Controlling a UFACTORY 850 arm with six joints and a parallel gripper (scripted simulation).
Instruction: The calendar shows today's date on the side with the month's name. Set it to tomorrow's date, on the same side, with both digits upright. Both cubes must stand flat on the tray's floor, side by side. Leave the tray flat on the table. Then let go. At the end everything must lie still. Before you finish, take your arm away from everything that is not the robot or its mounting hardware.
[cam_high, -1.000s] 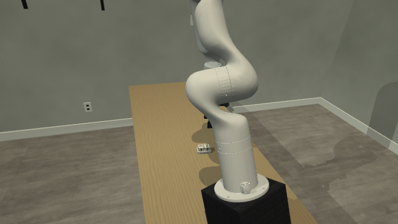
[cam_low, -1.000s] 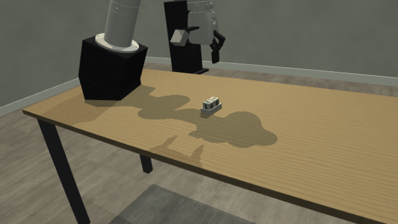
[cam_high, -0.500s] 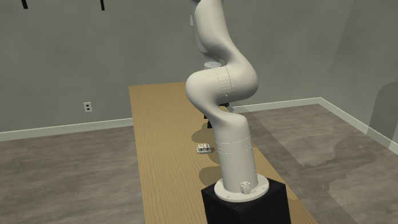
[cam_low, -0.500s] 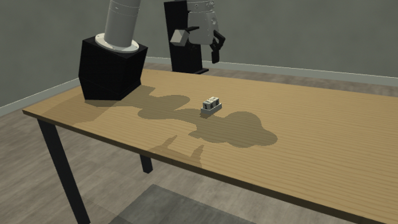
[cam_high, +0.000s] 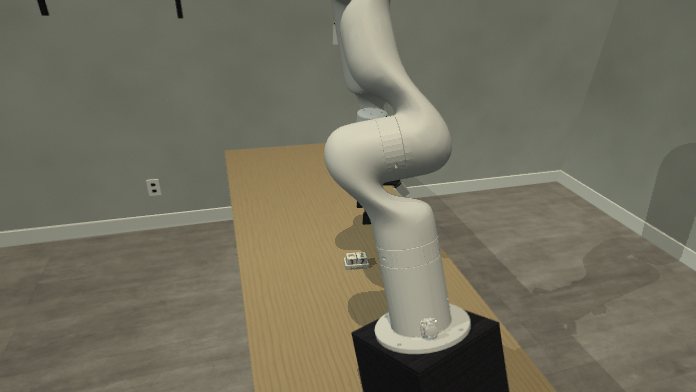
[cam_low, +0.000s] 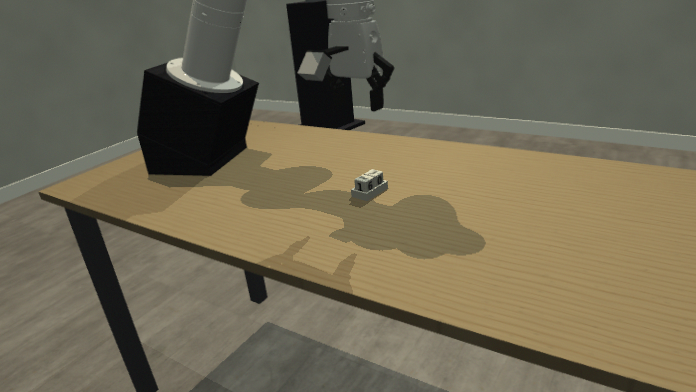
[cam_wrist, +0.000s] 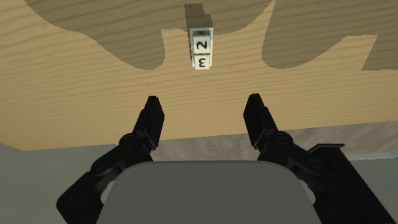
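The calendar is a small grey tray (cam_low: 369, 192) with two white cubes standing side by side in it, in the middle of the wooden table. In the exterior view the front faces read 1 on the left cube (cam_low: 361, 184) and 6 or 0 on the right cube (cam_low: 376, 178); the print is small. In the wrist view the cubes (cam_wrist: 201, 47) show 2 and 3 on their top faces. The tray also shows in the top view (cam_high: 356, 260). My gripper (cam_wrist: 203, 105) (cam_low: 374, 82) is open and empty, high above the table's far edge, well apart from the calendar.
The arm's black base block (cam_low: 192, 120) stands on the table's left end. A black stand (cam_low: 320, 65) rises behind the table's far edge, close to the gripper. The arm's shadow lies across the table around the tray.
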